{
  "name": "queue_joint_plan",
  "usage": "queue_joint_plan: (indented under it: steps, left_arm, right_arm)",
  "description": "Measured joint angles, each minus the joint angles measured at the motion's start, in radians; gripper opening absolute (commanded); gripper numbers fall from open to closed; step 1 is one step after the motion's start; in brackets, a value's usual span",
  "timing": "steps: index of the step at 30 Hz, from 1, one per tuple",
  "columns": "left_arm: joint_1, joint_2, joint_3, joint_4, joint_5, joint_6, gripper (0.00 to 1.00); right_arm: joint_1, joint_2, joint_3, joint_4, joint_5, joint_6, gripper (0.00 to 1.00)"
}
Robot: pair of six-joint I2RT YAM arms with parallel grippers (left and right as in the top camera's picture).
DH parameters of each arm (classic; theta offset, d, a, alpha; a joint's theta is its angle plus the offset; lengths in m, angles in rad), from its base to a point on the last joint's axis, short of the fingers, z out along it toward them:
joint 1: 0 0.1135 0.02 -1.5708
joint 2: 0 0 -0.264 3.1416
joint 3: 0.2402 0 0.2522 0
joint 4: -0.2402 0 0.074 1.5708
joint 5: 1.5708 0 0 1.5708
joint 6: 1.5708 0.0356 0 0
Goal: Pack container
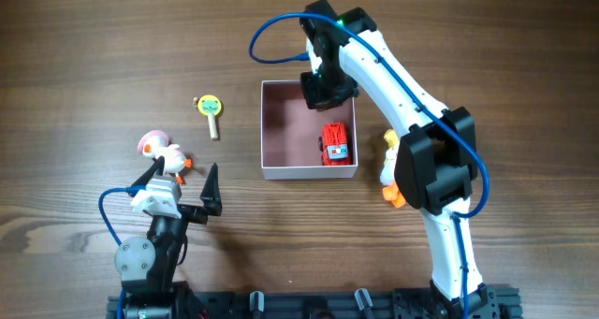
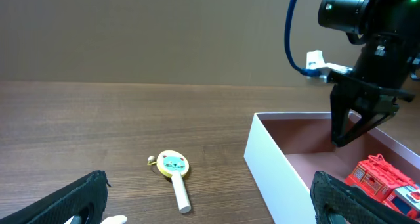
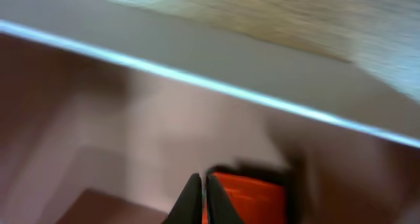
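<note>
Two arms are working at the wooden table (image 1: pixel 94 57).

Overhead: the container (image 1: pixel 273 123) is sitting at mid-table, with a red toy truck (image 1: pixel 336 143) lying inside it near its right wall. I am holding my right gripper (image 1: pixel 323 93) over the container's far right corner. My left gripper (image 1: pixel 181 177) is hanging well to the left of the box, jaws spread wide and empty. A pink-and-white bird toy (image 1: pixel 157 149) is lying just ahead of them. A yellow round-headed toy on a stick (image 1: pixel 211 108) is resting on the table between the bird and the box. A white-and-orange toy (image 1: pixel 388 165) is lying just right of the container, partly hidden by my right arm.

Left wrist: both fingers (image 2: pixel 75 198) are standing far apart at the frame's lower corners, nothing between them. The container's white wall (image 2: pixel 272 168) is showing ahead on the right, with the truck (image 2: pixel 384 178) inside and the right gripper (image 2: pixel 351 129) dipping into the box with its jaws closed.

Right wrist: blurred. My fingers (image 3: pixel 193 198) are pressing together on nothing, pointing into the pink interior (image 3: pixel 98 119) just above the truck (image 3: pixel 252 194).
</note>
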Motion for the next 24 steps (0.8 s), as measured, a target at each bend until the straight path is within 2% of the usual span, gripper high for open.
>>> queue_joint_plan:
  steps: [11, 24]
  left_arm:
    - [0.000, 0.000, 0.000, 0.000, 0.000, 0.000, 1.00]
    - [0.000, 0.000, 0.000, 0.000, 0.000, 0.000, 1.00]
  right_arm:
    - [0.000, 0.000, 0.000, -0.080, -0.085, -0.072, 0.04]
    - [0.000, 0.000, 0.000, -0.113, 0.040, -0.049, 0.04]
